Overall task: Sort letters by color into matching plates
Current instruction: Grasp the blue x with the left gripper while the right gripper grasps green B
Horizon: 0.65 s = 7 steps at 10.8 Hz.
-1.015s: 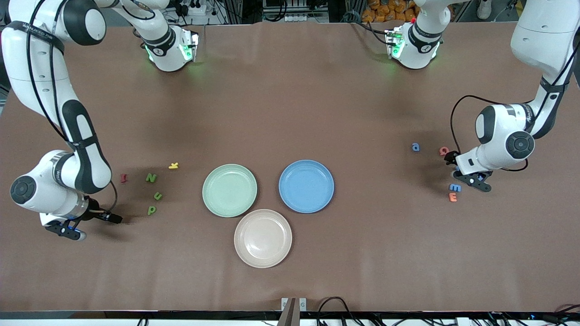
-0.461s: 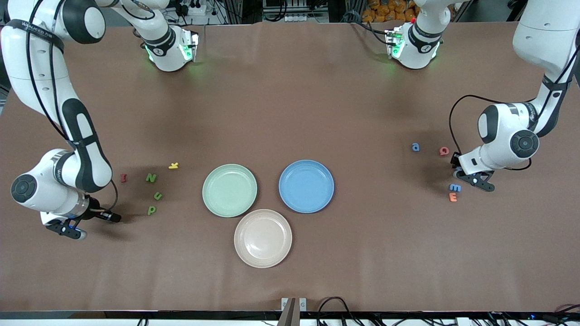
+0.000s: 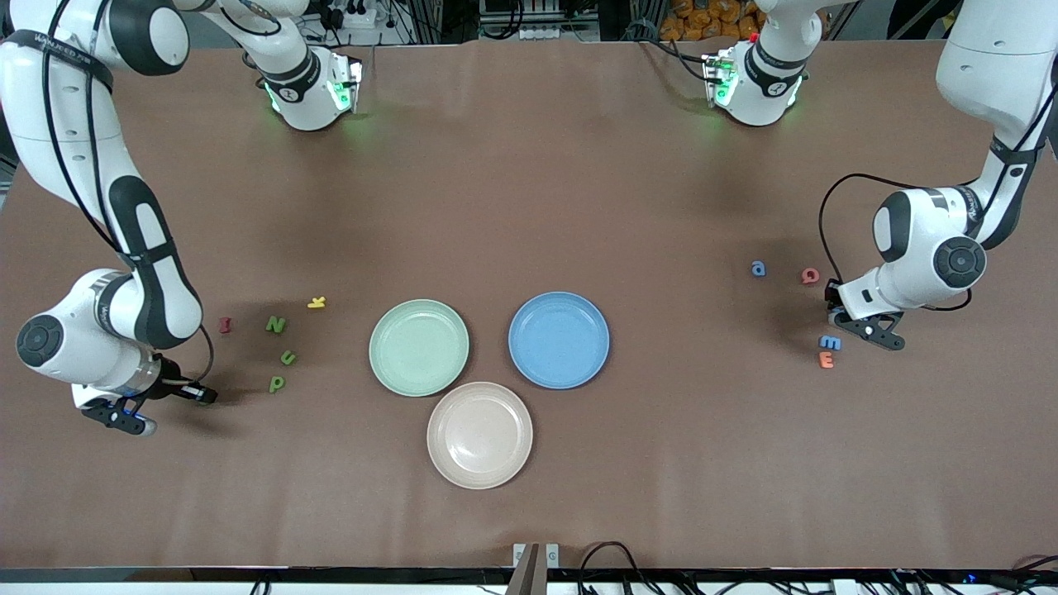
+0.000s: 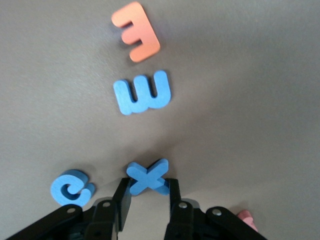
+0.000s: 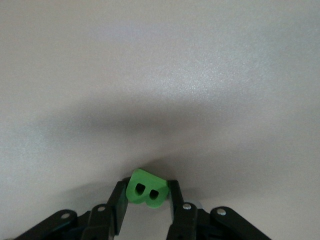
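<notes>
Overhead, in the front view, three plates are seen grouped mid-surface: the mint plate [image 3: 418,347] toward the right arm's end, the blue plate [image 3: 559,340] beside it toward the left arm's end, and a beige plate [image 3: 479,435] nearer the camera, touching or nearly touching both. Green letters N [image 3: 275,325], U [image 3: 288,358] and P [image 3: 277,383] are strewn near the right arm, with a red letter [image 3: 225,325] and a yellow K [image 3: 316,302] close by. The right gripper [image 3: 124,413] is lowered to the surface, well apart from the mint plate. At the left arm's end, a blue a [image 3: 758,268] and a pink letter [image 3: 810,276] lie farther from the camera than the blue m [image 3: 830,342] and the orange E [image 3: 826,359]. The left gripper [image 3: 860,324] is down just beside the blue m.

From the left wrist view, the left gripper [image 4: 148,192] is shown clamped on the blue X [image 4: 147,176], which rests on the surface. A blue G [image 4: 71,187] lies just beside it; the blue m [image 4: 142,92] and orange E [image 4: 136,31] are set apart from it.

From the right wrist view, the right gripper [image 5: 147,200] is seen closing on the green B [image 5: 146,192], low at the surface.
</notes>
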Each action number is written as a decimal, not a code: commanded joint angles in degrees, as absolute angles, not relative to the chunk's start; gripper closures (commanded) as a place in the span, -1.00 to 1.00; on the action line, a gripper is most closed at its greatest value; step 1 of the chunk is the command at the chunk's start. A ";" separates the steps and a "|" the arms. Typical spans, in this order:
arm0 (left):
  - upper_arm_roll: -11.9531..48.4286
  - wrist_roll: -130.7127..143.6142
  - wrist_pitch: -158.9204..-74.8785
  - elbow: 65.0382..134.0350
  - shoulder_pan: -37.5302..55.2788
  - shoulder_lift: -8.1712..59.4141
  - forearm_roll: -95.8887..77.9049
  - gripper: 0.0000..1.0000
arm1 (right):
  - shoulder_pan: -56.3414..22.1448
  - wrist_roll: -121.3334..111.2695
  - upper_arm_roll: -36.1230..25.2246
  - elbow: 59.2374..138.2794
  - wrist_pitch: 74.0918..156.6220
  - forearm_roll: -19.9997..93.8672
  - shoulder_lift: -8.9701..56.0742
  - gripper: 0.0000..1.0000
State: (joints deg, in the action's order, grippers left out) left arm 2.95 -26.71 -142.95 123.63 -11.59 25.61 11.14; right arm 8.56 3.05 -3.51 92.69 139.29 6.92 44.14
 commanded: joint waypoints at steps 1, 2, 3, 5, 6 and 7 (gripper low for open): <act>4.74 -26.81 -141.08 120.60 -11.78 25.13 5.65 1.00 | 9.84 2.37 -2.11 95.10 140.01 7.56 43.51 0.38; 5.53 -26.11 -137.32 117.45 -11.17 25.40 3.54 1.00 | 9.76 2.29 -2.20 95.10 140.01 7.56 43.51 0.38; 6.23 -24.54 -133.72 114.90 -10.90 25.57 2.91 1.00 | 9.76 2.29 -2.11 95.10 140.01 7.47 43.51 0.39; 8.17 -20.76 -132.36 112.69 -10.81 25.58 2.90 1.00 | 9.67 2.29 -2.11 95.10 139.83 7.38 43.33 0.43; 8.78 -19.26 -132.10 111.72 -10.72 25.58 2.90 1.00 | 9.49 2.11 -2.11 95.10 139.40 7.21 42.46 0.44; 9.40 -17.42 -131.58 110.66 -10.55 25.84 2.90 1.00 | 9.23 2.11 -1.67 95.10 138.79 7.12 41.06 0.45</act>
